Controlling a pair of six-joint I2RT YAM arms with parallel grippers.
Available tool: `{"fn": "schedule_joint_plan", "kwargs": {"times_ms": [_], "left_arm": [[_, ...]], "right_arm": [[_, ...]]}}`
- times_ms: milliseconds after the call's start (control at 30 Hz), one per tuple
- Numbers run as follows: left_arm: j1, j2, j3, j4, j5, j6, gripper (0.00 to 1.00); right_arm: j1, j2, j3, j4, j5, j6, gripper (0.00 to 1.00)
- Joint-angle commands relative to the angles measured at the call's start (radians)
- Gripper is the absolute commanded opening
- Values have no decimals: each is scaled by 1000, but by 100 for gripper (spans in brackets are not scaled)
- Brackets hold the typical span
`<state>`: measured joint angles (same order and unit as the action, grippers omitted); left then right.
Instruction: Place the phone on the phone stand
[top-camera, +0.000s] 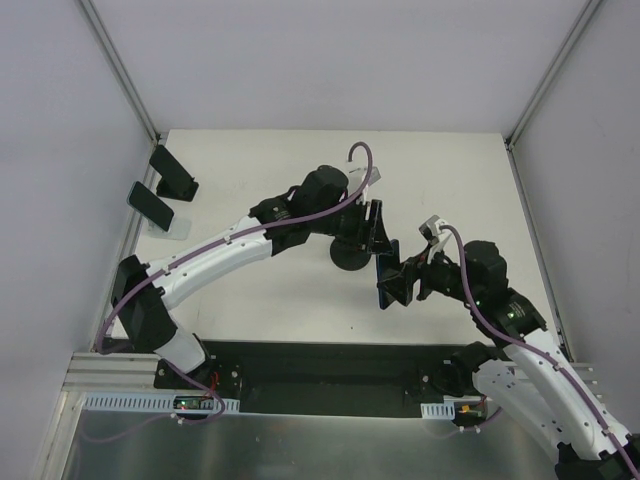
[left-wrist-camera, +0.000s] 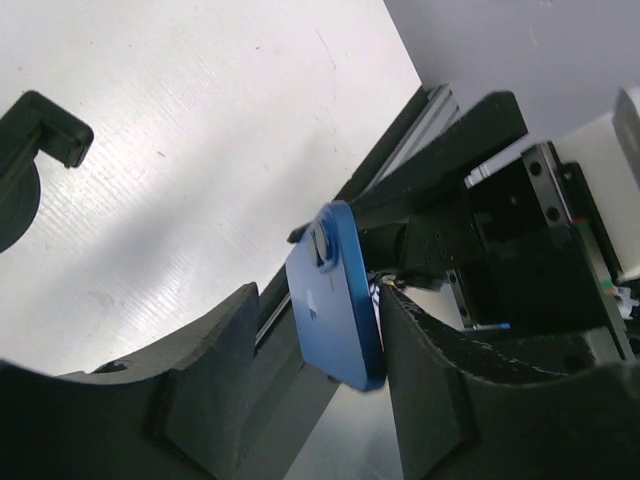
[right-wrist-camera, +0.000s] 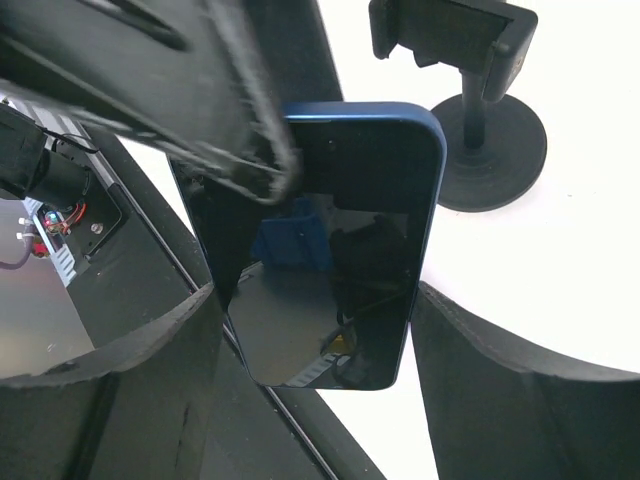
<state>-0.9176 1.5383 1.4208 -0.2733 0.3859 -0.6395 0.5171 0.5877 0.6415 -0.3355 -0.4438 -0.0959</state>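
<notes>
The blue phone (top-camera: 386, 278) hangs upright above the table, right of centre. My right gripper (top-camera: 405, 281) is shut on its side edges; in the right wrist view the dark screen (right-wrist-camera: 330, 270) fills the space between my fingers (right-wrist-camera: 315, 300). My left gripper (top-camera: 383, 258) is open around the phone's top. In the left wrist view one pad (left-wrist-camera: 420, 350) touches the screen side, and the other stands apart from the blue back (left-wrist-camera: 335, 295). The black phone stand (top-camera: 350, 256), with a round base and a clamp head (right-wrist-camera: 450, 35), stands empty just behind the phone. Its clamp tip (left-wrist-camera: 45, 125) shows in the left wrist view.
Two dark stand-like objects (top-camera: 174, 172) (top-camera: 151, 206) sit at the table's back left by the wall. A black base plate (top-camera: 320, 365) and aluminium rail (top-camera: 160, 403) run along the near edge. White walls enclose the table on three sides.
</notes>
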Motion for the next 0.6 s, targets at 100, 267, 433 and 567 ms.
{"fn": "schedule_joint_plan", "kwargs": {"times_ms": [100, 267, 433, 567], "left_arm": [[-10, 78, 73, -20, 67, 23, 48], [-17, 92, 87, -38, 96, 41, 37], [-18, 94, 82, -47, 133, 50, 44], [-20, 92, 87, -49, 168, 76, 24]], "right_arm": [[12, -9, 43, 82, -16, -18, 1], [15, 3, 43, 76, 4, -21, 1], [21, 9, 44, 73, 19, -24, 1], [24, 18, 53, 66, 33, -24, 1]]}}
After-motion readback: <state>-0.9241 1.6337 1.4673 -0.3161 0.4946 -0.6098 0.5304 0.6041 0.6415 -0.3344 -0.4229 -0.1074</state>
